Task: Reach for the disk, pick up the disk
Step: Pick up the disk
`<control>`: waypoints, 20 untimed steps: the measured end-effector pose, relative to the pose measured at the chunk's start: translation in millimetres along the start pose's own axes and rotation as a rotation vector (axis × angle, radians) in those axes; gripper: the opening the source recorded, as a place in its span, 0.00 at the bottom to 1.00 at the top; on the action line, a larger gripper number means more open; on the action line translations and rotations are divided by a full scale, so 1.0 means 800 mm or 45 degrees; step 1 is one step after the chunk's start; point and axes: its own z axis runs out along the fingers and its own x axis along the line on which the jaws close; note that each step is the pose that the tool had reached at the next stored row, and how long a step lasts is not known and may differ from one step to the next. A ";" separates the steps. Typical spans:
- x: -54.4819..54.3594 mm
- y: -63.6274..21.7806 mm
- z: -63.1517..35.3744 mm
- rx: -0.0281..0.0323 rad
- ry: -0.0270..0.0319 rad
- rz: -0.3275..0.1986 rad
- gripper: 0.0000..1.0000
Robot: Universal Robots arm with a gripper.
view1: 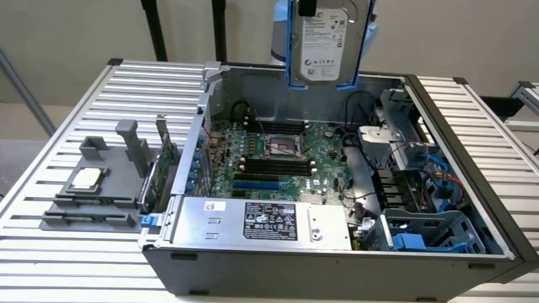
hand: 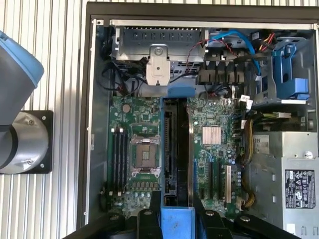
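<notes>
- Gripper (hand: 177, 219): jaws closed in a pinch on the disk (view1: 324, 41), one on each side of its blue frame.
- Hanging upright below the jaws, white label toward the exterior camera, at twelve o'clock in the exterior view.
- Lifted clear, touching nothing except the jaws.
- Judged as the lifting part of the pick-up, nearly complete.
- Best done with a firm, even pinch and a straight, slow rise, to avoid swinging or slipping on the smooth frame.
- Farther below: open computer case (view1: 337, 260), with the green board (view1: 286, 158) under the disk, well apart from it.
- Wise to stay high over the back wall of the case.
</notes>
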 end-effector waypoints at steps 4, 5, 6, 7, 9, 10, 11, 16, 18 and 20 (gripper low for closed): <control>-0.006 0.010 0.001 0.0000 -0.0126 -0.001 0.33; -0.008 0.014 0.001 0.0026 -0.0143 -0.001 0.33; -0.010 0.018 0.002 0.0066 -0.0153 -0.002 0.33; -0.012 0.022 0.002 0.0106 -0.0160 -0.002 0.33; -0.018 0.032 0.003 0.0167 -0.0177 -0.002 0.33; -0.020 0.037 0.004 0.0190 -0.0183 -0.002 0.33; -0.023 0.041 0.004 0.0213 -0.0189 -0.002 0.33; -0.038 0.066 0.007 0.0363 -0.0200 -0.003 0.33; -0.043 0.076 0.008 0.0454 -0.0203 -0.003 0.33; -0.047 0.086 0.009 0.0556 -0.0203 -0.004 0.33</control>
